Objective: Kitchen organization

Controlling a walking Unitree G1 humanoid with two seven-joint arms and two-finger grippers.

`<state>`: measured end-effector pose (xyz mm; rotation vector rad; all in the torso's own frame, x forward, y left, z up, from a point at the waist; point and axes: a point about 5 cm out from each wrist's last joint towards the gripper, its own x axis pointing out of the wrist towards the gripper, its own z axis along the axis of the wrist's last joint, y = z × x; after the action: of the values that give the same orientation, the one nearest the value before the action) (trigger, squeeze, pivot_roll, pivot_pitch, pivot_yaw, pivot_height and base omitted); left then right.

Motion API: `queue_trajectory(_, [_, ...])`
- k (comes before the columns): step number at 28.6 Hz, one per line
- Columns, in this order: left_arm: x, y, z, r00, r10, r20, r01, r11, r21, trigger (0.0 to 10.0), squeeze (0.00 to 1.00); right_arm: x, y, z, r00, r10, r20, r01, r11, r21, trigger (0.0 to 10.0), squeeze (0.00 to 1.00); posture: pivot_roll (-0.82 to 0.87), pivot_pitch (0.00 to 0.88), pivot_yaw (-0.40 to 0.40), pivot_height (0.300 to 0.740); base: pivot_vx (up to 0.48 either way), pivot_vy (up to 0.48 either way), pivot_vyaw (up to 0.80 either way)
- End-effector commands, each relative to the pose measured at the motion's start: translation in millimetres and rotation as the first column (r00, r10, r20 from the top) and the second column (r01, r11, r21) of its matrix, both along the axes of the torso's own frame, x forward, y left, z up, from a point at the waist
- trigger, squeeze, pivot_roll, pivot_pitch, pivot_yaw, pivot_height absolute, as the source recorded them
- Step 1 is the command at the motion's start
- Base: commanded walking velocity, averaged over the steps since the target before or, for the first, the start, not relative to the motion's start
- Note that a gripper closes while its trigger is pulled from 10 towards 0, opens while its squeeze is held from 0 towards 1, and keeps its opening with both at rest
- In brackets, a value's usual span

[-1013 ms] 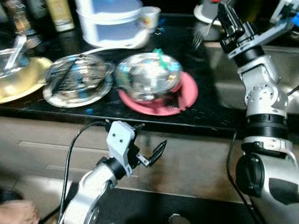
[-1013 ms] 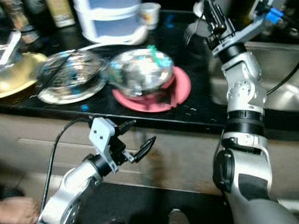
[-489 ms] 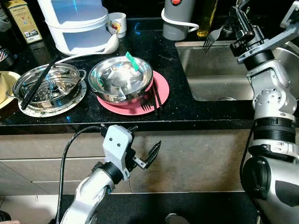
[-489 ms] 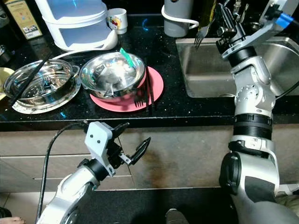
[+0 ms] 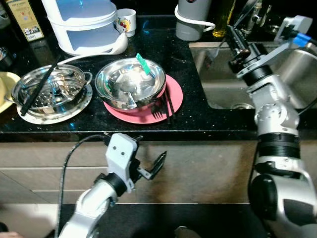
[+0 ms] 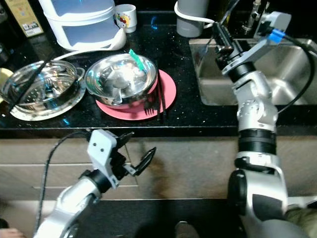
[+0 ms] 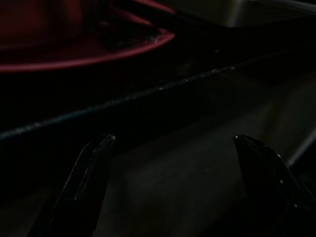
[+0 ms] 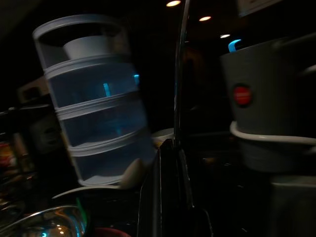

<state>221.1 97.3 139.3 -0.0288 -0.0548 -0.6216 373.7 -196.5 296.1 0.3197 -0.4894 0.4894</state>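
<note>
Gripping a fork [image 5: 214, 49] by its handle, the right gripper [image 5: 234, 40] hangs over the left side of the steel sink [image 5: 225, 87], tines pointing down toward the basin. The left gripper [image 5: 148, 159] idles below the black counter [image 5: 198, 116] edge, fingers spread apart. On the counter, a steel bowl [image 5: 130, 83] sits on a pink plate [image 5: 174, 96], another fork [image 5: 157, 108] and chopsticks [image 5: 168, 101] beside it.
</note>
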Motion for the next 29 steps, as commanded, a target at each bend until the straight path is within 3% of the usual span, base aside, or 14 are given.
queue_trajectory(1, [-1.1, 1.7, -2, 1.000, 0.017, -0.020, -0.017, 1.000, -0.002, 10.0, 0.00, -1.5, 1.0, 0, 1.000, -0.001, 0.009, 0.001, 1.000, -0.010, 10.0, 0.00, 0.01, 0.106, -0.026, 0.740, 0.000, -0.450, 0.00])
queue_trajectory(19, [-4.2, -3.8, -2, 0.999, -0.019, -0.038, 0.019, 1.000, -0.009, 10.0, 0.00, -1.3, 6.9, -1, 1.000, 0.013, 0.012, -0.013, 0.999, -0.041, 10.0, 0.00, 0.01, 0.106, -0.028, 0.740, 0.000, -0.452, 0.00])
queue_trajectory(29, [4.3, 2.1, -4, 0.999, 0.009, -0.048, -0.011, 0.999, -0.031, 10.0, 0.00, 2.2, 31.5, -1, 1.000, 0.012, 0.025, -0.005, 0.967, -0.254, 10.0, 0.00, 0.01, 0.094, -0.034, 0.740, 0.000, -0.067, 0.00])
